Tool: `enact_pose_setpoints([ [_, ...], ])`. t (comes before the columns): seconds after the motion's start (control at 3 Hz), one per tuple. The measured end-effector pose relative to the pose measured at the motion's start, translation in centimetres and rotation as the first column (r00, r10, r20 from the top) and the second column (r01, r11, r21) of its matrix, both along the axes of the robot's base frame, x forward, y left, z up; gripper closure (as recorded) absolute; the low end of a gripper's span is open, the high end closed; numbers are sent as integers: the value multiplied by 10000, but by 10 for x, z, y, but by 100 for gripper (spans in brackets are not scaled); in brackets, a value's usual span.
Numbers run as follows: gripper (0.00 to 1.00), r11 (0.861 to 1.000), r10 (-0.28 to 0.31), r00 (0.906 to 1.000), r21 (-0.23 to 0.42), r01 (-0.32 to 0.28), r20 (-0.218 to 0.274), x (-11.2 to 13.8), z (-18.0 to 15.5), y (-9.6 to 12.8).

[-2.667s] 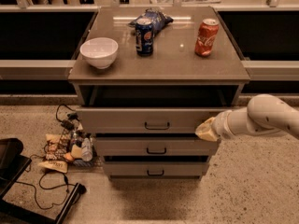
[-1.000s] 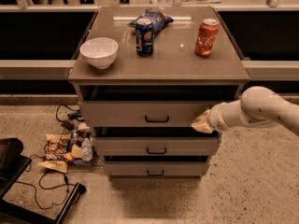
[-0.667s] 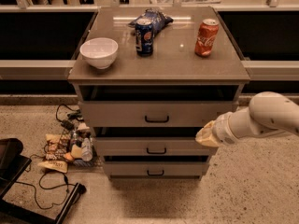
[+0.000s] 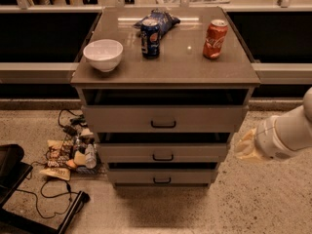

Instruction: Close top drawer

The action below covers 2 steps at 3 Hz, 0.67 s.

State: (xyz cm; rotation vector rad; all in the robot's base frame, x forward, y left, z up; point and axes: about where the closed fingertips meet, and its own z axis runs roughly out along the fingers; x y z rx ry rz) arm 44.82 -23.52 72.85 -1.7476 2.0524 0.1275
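The top drawer [image 4: 163, 118] is the wide grey front just under the cabinet top, with a small dark loop handle [image 4: 163, 125] at its centre. A dark gap shows above its front. Two shallower drawers [image 4: 162, 152] sit below it. My gripper [image 4: 245, 145] is at the right of the cabinet, level with the middle drawer and a little clear of the cabinet's right edge, on the end of the white arm [image 4: 287, 133].
On the cabinet top [image 4: 165, 67] stand a white bowl [image 4: 103, 54], a blue can [image 4: 150, 38] with a blue chip bag [image 4: 158, 19] behind it, and a red can [image 4: 215, 32]. Cables and clutter [image 4: 68, 152] lie on the floor at left. A dark object [image 4: 12, 172] sits at lower left.
The gripper touched the top drawer's right front, then drew back right and up, away from the cabinet. The drawer front sits a little further in than at first.
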Motion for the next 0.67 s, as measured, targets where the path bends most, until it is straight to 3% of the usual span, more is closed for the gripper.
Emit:
enact_pose_setpoints([
  [0.33,100,9856,-555,9965,-1564,648,626,-8,63,-39],
  [0.67,100,9451,-1327,9804,-2795,1695,1457,-2,102,-64],
])
